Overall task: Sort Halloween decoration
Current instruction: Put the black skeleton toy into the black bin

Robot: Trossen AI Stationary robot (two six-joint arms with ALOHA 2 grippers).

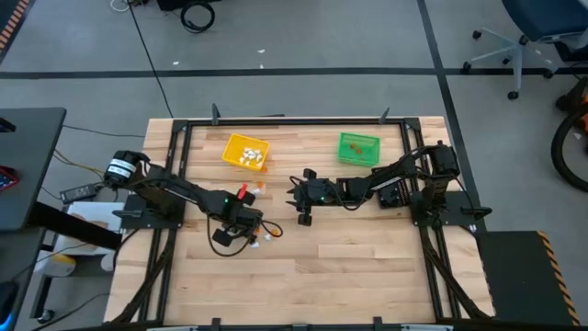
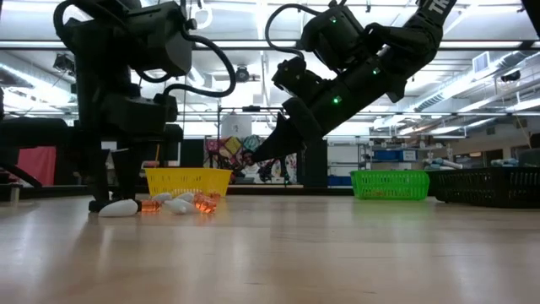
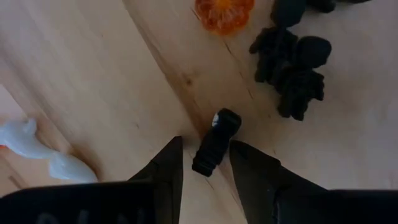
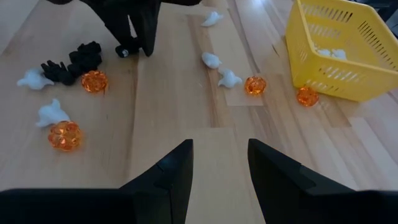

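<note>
Seen from above, a pale wooden table (image 1: pixel 303 276) in a black frame stands on a grey floor with dark tape lines. A yellow bin (image 1: pixel 245 151) and a green bin (image 1: pixel 357 148) sit toward the far edge, and an office chair (image 1: pixel 524 37) is off to the far right. The left gripper (image 1: pixel 241 225) is low over the table's left half; the right gripper (image 1: pixel 304 198) hangs near the middle.

At table height, the wood grain runs toward a bright workshop with ceiling strip lights. White and orange trinkets (image 2: pixel 173 203) lie in front of the yellow bin, and a black bin (image 2: pixel 494 187) stands at the far right.

From the left wrist, the left gripper's fingers (image 3: pixel 168 171) are spread on either side of a small black trinket (image 3: pixel 216 142) lying on the wood; whether they touch it cannot be told. Other black trinkets (image 3: pixel 292 68) lie near.

From the right wrist, the right gripper's fingers (image 4: pixel 171 177) stand apart, holding nothing, above bare wood. White ghosts (image 4: pixel 211 60) and orange pumpkins (image 4: pixel 64 135) are scattered beyond, some beside the yellow bin.
</note>
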